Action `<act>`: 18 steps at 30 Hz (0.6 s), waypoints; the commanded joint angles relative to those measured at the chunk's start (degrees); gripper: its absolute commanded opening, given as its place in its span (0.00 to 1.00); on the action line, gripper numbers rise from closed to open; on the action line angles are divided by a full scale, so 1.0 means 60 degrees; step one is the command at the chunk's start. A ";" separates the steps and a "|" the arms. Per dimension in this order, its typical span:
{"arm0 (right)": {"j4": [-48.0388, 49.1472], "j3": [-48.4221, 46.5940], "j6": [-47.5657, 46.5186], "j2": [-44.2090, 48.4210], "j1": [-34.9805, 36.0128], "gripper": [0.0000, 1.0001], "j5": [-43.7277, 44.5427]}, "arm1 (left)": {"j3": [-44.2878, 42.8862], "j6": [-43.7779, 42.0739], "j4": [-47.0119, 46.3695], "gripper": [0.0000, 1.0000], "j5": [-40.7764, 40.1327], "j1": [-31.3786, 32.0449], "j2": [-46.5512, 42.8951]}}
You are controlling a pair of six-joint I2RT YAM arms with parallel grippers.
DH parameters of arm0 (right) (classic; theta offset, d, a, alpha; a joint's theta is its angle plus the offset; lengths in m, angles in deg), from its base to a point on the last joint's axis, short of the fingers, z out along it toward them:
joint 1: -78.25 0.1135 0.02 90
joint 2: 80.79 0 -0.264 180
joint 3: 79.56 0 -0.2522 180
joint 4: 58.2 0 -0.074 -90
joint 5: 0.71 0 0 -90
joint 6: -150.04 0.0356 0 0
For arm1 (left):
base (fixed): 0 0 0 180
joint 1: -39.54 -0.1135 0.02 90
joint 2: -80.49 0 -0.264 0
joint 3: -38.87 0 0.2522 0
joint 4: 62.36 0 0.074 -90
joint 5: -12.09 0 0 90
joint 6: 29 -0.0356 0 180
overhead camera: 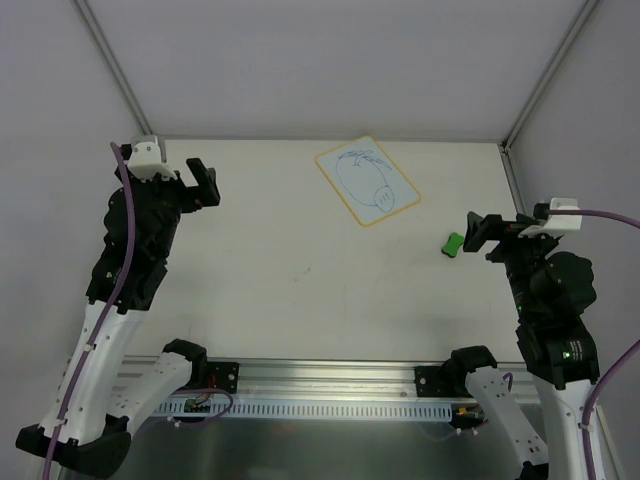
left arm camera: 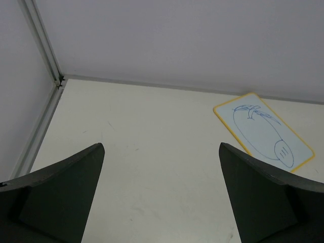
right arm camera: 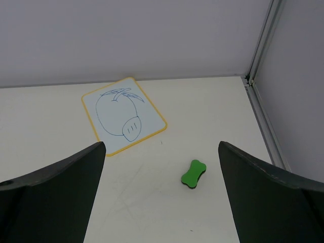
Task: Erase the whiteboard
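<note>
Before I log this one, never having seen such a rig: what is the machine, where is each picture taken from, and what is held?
Two robot arms are bolted at the near edge of a table. One picture looks down from above and behind them; the other two come from wrist cameras, so the dark wedges are each arm's own fingers. The left end effector and right end effector are open and hold nothing. On the table lie a whiteboard with a blue drawing and, near the right arm, a small green eraser.

You have open table [overhead camera: 280, 270] before the whiteboard [overhead camera: 367, 180] near the far edge; the eraser [overhead camera: 453, 243] sits apart, toward the right edge.
</note>
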 commanded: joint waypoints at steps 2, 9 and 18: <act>0.0233 -0.0177 0.0232 -0.0293 0.0085 0.99 0.0005 | 0.0050 0.0198 -0.0329 0.99 0.0480 -0.0149 0.0094; 0.0277 -0.0221 0.1140 -0.1362 0.0071 0.99 -0.1500 | 0.0036 0.0286 -0.0329 0.99 0.0701 -0.0207 0.0299; 0.0657 -0.0704 0.2019 -0.4684 0.0260 0.99 -0.3420 | 0.0080 0.0330 -0.0314 0.99 0.0848 -0.0280 0.0387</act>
